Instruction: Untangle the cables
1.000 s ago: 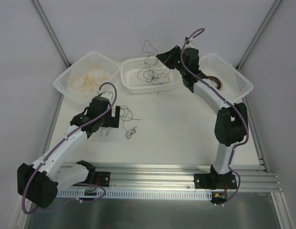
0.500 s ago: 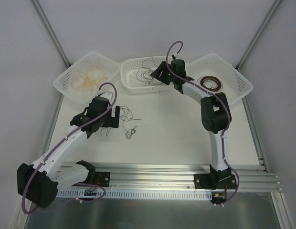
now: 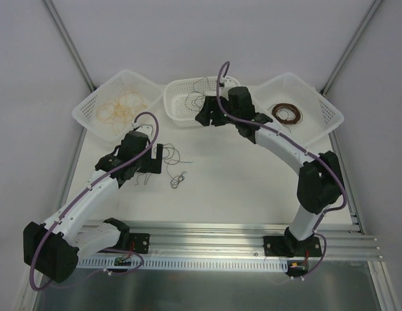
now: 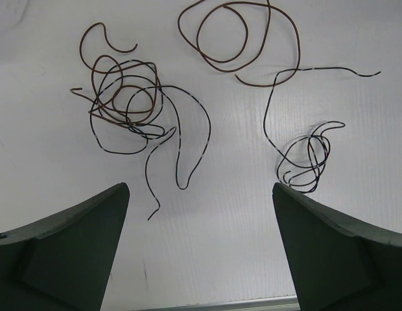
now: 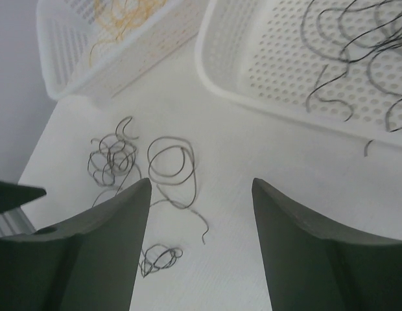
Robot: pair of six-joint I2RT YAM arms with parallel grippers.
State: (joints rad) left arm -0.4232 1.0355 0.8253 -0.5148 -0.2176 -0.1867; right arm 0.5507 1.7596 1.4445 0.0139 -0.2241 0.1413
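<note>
Cables (image 4: 126, 103) lie in curled loops, spread sideways across the table (image 4: 220, 259).

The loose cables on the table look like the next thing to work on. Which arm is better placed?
Left. The left gripper hangs open right above the cables on the table, which fill its wrist view. The right gripper, also open, sits by the middle basket, farther off.

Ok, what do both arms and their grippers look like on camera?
The left arm and right arm have white link shells, bulky black joint housings and a purple cord looping alongside. The left gripper and right gripper each have two dark, matte, wedge-shaped fingers.
</note>
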